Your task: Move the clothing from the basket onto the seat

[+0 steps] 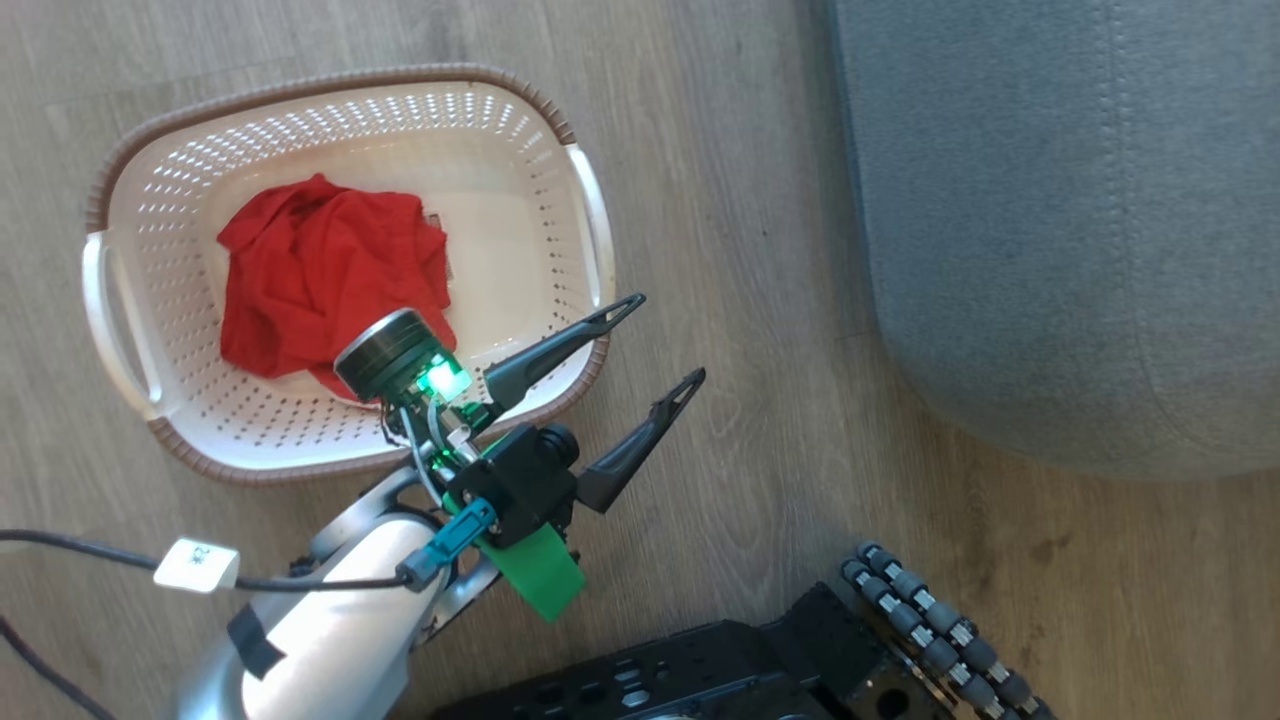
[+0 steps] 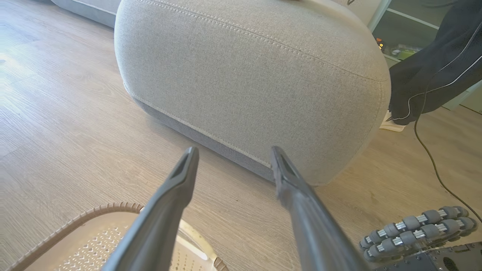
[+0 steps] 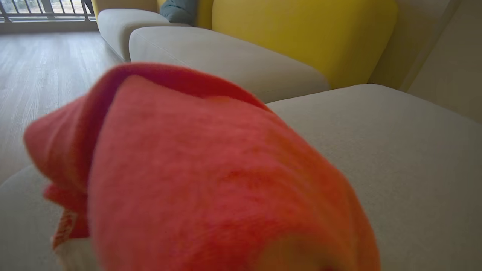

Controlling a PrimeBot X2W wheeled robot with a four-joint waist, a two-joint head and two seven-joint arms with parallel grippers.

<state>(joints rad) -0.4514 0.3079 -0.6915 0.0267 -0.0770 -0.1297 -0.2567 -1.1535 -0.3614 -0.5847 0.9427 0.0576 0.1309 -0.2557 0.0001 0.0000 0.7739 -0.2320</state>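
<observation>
My right end effector pinches one red garment (image 3: 211, 169) above the seat (image 3: 395, 158). The other garment (image 1: 330, 275) lies in the basket (image 1: 590, 210) beside the seat, with my left end effector (image 1: 670, 337) spread wide and empty. I fear the draped cloth clinging on release.

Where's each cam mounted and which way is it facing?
Head: on head, looking down at basket, red garment, seat corner; shows open left claw, forearm, base.
Left wrist: on left arm, looking along its fingers at the seat's side, basket rim below.
Right wrist: on right arm, over the seat top; second red garment covers where its fingers rise.
Shared: head and left wrist both catch basket, seat, left claw, base rollers.
</observation>
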